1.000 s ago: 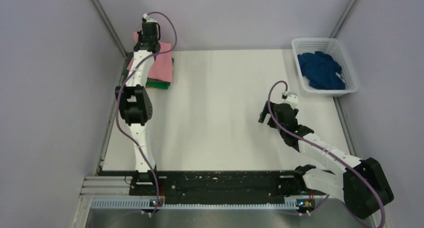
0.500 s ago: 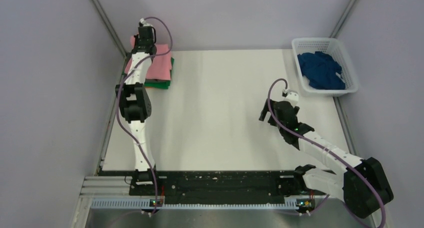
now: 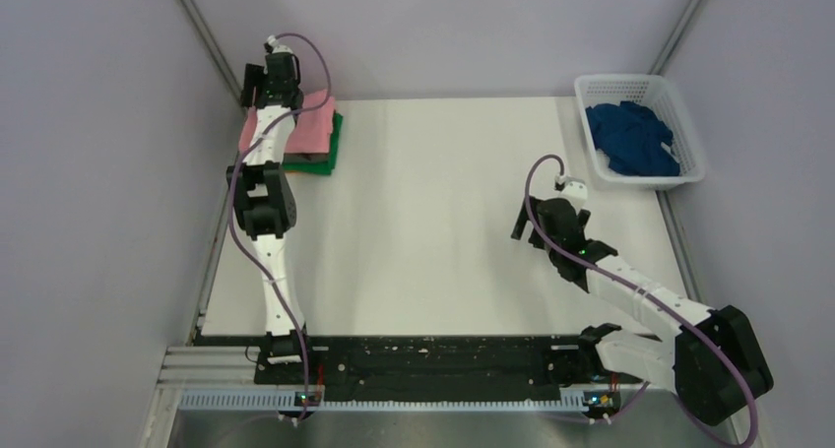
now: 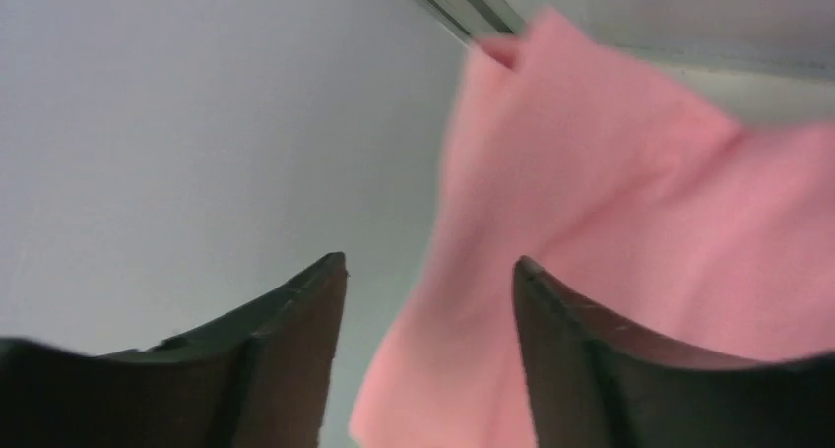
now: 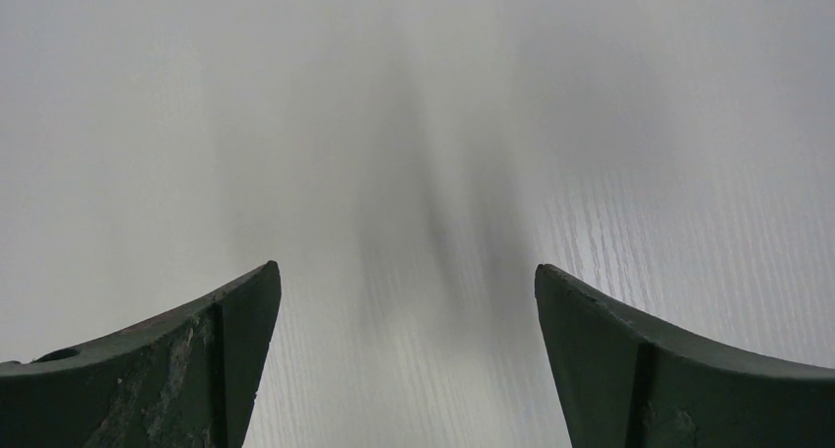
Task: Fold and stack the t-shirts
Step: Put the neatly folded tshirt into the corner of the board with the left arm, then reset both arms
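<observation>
A folded salmon-pink t-shirt (image 3: 310, 125) lies on top of a stack at the table's far left corner, over a green t-shirt (image 3: 335, 145) and a thin orange edge (image 3: 298, 157). My left gripper (image 3: 258, 86) hovers at the stack's far left end, by the wall. Its jaws stand apart in the left wrist view (image 4: 428, 271), with the pink cloth (image 4: 630, 202) loose behind and between them. A dark blue t-shirt (image 3: 635, 138) lies crumpled in the basket. My right gripper (image 3: 527, 226) is open over bare table (image 5: 407, 271), holding nothing.
The white lattice basket (image 3: 640, 80) stands at the far right corner. Grey walls and a metal frame post (image 4: 463, 0) close in behind the stack. Both arm bases sit on the black rail (image 3: 433, 364) at the near edge.
The left gripper opened and let go of the pink t-shirt, then drew back left toward the corner. The pink shirt's far edge dropped onto the stack. The right arm stayed still.
</observation>
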Robot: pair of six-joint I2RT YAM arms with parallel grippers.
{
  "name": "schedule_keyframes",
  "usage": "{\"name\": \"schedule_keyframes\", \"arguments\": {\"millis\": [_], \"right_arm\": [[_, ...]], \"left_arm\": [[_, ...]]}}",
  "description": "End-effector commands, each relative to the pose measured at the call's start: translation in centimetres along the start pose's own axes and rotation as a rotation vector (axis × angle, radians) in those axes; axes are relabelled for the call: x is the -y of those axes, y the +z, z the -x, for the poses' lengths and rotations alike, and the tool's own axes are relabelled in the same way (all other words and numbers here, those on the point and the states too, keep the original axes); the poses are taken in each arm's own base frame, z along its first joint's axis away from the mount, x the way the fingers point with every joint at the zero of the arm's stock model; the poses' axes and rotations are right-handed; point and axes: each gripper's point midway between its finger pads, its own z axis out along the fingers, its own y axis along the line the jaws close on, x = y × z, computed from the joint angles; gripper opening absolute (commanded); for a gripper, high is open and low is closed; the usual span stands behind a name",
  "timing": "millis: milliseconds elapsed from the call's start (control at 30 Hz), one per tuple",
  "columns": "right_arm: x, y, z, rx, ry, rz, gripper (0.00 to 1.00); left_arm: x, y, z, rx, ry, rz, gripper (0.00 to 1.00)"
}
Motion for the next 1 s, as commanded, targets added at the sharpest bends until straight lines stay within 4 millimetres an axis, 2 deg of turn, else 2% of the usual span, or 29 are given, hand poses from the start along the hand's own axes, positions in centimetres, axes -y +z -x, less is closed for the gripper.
{"name": "schedule_keyframes", "arguments": {"millis": [0, 33, 67, 100, 200, 300, 400, 467, 533, 600, 667, 700, 733, 767, 833, 967], "right_arm": [[-0.6, -0.1, 2.7, 0.051, 0.000, -0.011, 0.99], [-0.6, -0.2, 2.8, 0.052, -0.001, -0.013, 0.99], [-0.6, -0.2, 2.8, 0.053, 0.000, -0.015, 0.99], [-0.6, -0.4, 3.1, 0.061, 0.003, -0.013, 0.99], [-0.9, -0.8, 3.5, 0.073, 0.014, 0.007, 0.99], [-1.1, -1.4, 3.8, 0.089, 0.023, 0.037, 0.99], [-1.1, -2.0, 3.8, 0.109, 0.039, 0.064, 0.99], [-1.2, -2.5, 3.8, 0.117, 0.050, 0.087, 0.99], [-1.1, -3.0, 3.9, 0.137, 0.074, 0.102, 0.99], [-0.8, -3.3, 3.8, 0.160, 0.100, 0.106, 0.99], [-0.4, -3.6, 3.8, 0.183, 0.127, 0.112, 0.99], [-0.4, -3.7, 3.8, 0.191, 0.131, 0.117, 0.99], [-0.3, -3.8, 3.7, 0.196, 0.132, 0.117, 0.99], [-0.1, -3.8, 3.6, 0.199, 0.133, 0.117, 0.99], [0.2, -4.0, 3.6, 0.209, 0.136, 0.110, 0.99], [1.0, -4.1, 3.7, 0.226, 0.148, 0.077, 0.99]], "left_arm": [[-3.7, -0.3, 3.3, 0.082, -0.114, 0.127, 0.86], [-4.2, -0.6, 3.5, 0.083, -0.138, 0.148, 0.96], [-4.8, -1.0, 3.7, 0.084, -0.166, 0.169, 0.98], [-5.3, -2.3, 4.4, 0.084, -0.228, 0.154, 0.99], [-4.9, -5.0, 5.7, 0.090, -0.305, 0.062, 0.99], [-3.3, -8.2, 6.1, 0.090, -0.372, -0.065, 0.99], [-0.9, -12.4, 5.8, 0.096, -0.442, -0.206, 0.99], [0.8, -16.2, 5.7, 0.109, -0.487, -0.325, 0.99], [2.4, -19.5, 4.7, 0.114, -0.517, -0.454, 0.99], [3.8, -23.0, 3.3, 0.111, -0.521, -0.578, 0.99], [4.2, -26.0, 1.1, 0.074, -0.577, -0.632, 0.99], [3.6, -28.1, 0.6, 0.083, -0.628, -0.681, 0.99], [4.1, -29.8, -0.6, 0.068, -0.670, -0.745, 0.99], [5.3, -31.2, -3.5, 0.025, -0.686, -0.802, 0.99], [5.8, -34.1, -6.7, 0.025, -0.726, -0.883, 0.99], [6.2, -37.4, -13.5, 0.018, -0.743, -0.940, 0.99]]}}
